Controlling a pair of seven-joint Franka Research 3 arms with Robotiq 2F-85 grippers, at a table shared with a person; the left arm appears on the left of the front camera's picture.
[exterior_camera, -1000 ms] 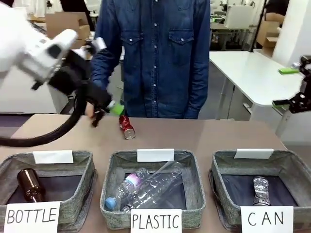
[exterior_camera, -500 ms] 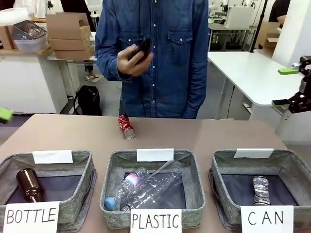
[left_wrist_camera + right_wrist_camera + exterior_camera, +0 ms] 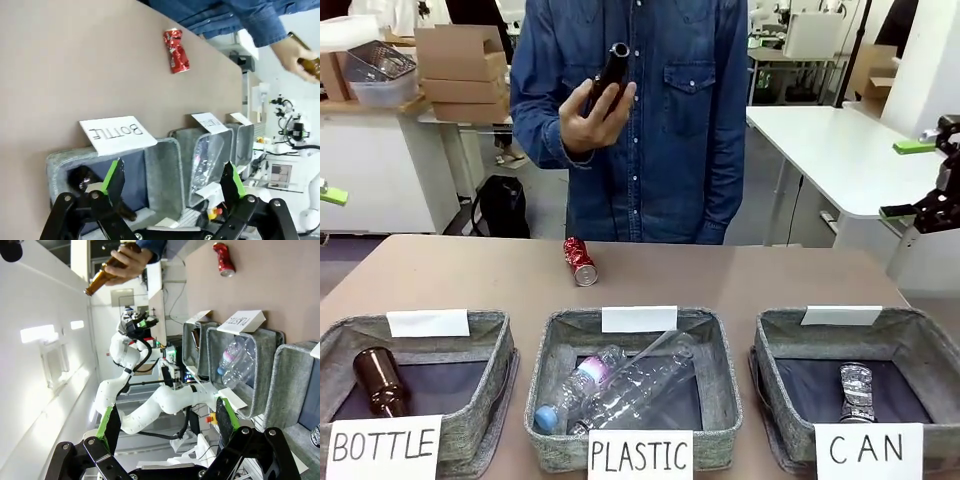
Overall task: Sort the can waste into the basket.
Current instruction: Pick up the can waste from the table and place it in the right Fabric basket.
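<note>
The red can (image 3: 580,262) lies on its side on the brown table in front of the person, also seen in the left wrist view (image 3: 175,44) and the right wrist view (image 3: 223,260). The silvery can (image 3: 856,392) lies inside the CAN basket (image 3: 920,335) at the front right. My left gripper (image 3: 173,177) is open above the BOTTLE basket, holding nothing; one of its green pads (image 3: 332,196) shows at the left edge. My right gripper (image 3: 908,180) hangs open off the table's right side, well above the CAN basket (image 3: 292,385), with nothing between its fingers (image 3: 222,417).
The person stands at the far side, a hand raising a brown glass bottle (image 3: 608,78). The BOTTLE basket (image 3: 490,330) holds a brown bottle (image 3: 378,380). The PLASTIC basket (image 3: 720,370) holds clear bottles (image 3: 620,385). A white table (image 3: 820,150) stands behind on the right.
My left arm has drawn back from beside the red can to the picture's left edge. The person's hand has lifted a brown bottle higher. The red can has stayed put.
</note>
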